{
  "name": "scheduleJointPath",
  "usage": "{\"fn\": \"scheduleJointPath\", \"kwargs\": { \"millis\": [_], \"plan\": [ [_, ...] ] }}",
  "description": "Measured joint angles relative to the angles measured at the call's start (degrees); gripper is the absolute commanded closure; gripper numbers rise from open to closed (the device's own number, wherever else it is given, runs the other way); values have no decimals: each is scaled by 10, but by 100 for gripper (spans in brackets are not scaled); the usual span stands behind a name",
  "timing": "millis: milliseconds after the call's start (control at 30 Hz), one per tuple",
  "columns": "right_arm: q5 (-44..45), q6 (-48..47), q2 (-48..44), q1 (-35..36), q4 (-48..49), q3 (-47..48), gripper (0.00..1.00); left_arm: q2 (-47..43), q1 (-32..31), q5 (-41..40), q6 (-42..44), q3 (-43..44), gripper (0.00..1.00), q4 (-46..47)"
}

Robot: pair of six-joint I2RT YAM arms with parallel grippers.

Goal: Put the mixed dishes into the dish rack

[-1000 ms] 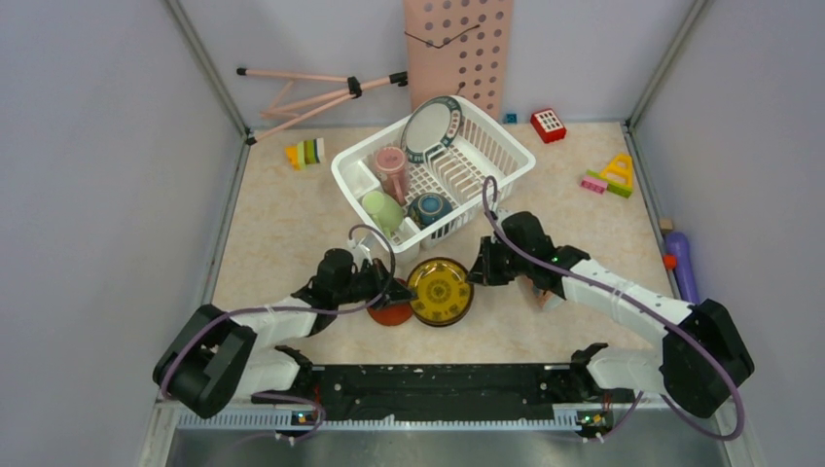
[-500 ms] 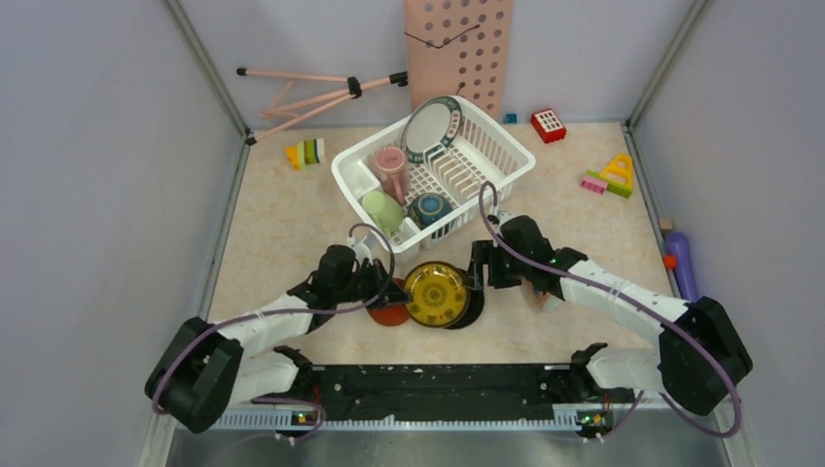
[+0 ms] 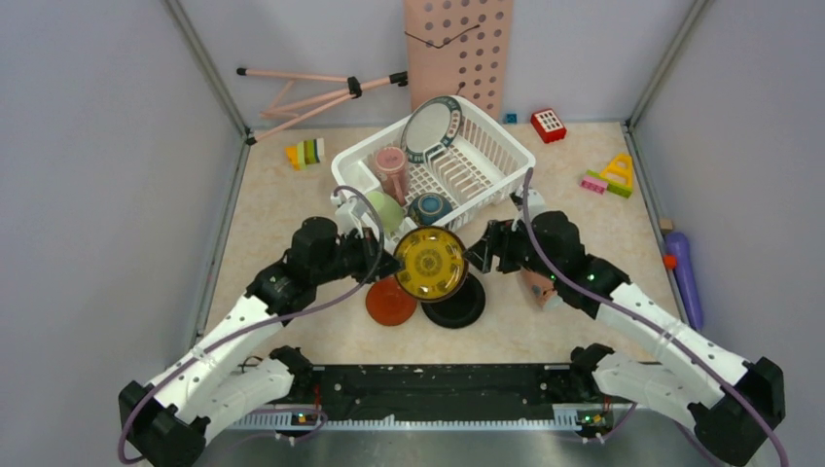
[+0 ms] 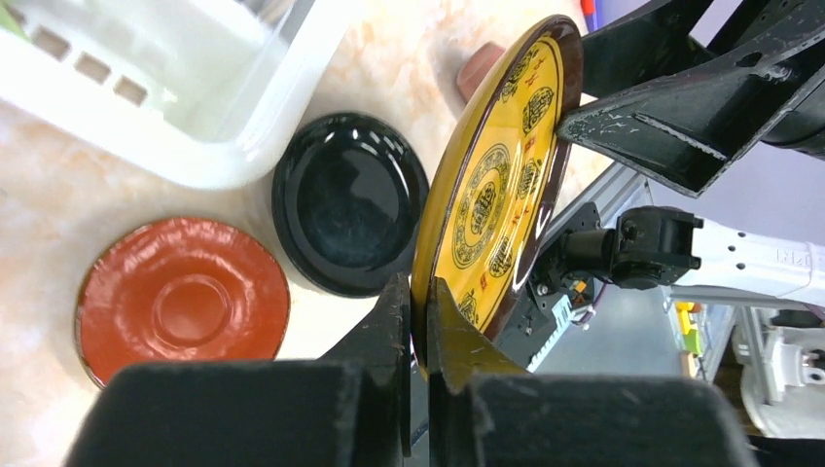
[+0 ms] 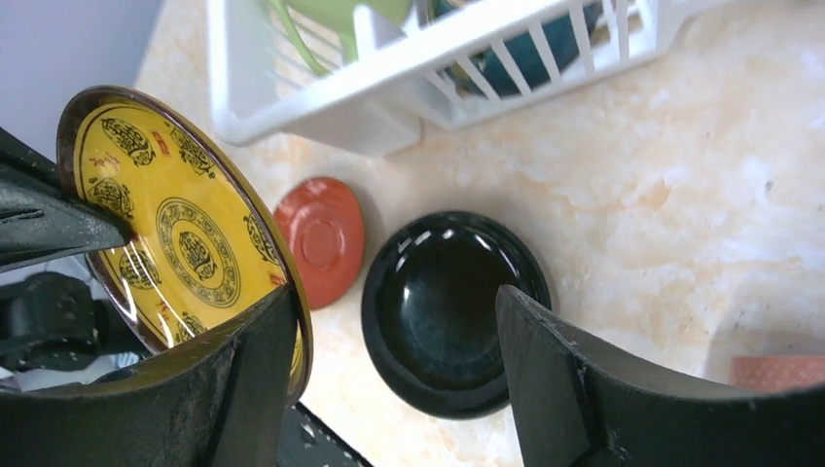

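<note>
The left gripper (image 4: 418,289) pinches the yellow dish (image 3: 430,263) by its rim, holding it on edge above the middle of the table (image 3: 282,214) — clear of the red saucer (image 3: 391,303) and black plate (image 3: 459,305) (both flat, side by side). The right gripper (image 3: 484,255) is spread, one finger (image 4: 662,126) against the dish's opposite rim. Behind, the rack (image 3: 501,128) sits toward the far edge.

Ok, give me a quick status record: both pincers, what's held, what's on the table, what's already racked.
left pincer: shut on the yellow dish rim
yellow dish: off the table, tilted on edge, just before the dish rack
right pincer: open, at the dish's opposite rim
on table: black plate, red saucer
in dish rack: teal-rimmed plate upright, pink cup, green cup, blue bowl
</note>
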Motion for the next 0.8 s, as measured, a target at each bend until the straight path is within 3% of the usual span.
{"fn": "scheduleJointPath", "kwargs": {
  "millis": [233, 400, 467, 600, 800],
  "plan": [
    [45, 0, -77, 2, 51, -16, 31, 66, -14, -52, 81, 154, 100, -78],
    [96, -11, -112, 2, 61, -19, 31, 125, -24, -68, 145, 231, 100, -82],
    [118, -22, -121, 2, 58, -18, 31, 136, -26, -87, 179, 242, 100, -68],
    [185, -46, -141, -14, -6, -23, 31, 143, 0, -207, 236, 247, 100, -19],
    [191, -59, -168, -15, -27, -39, 33, 195, 4, -308, 286, 268, 100, 66]
  ]
}}
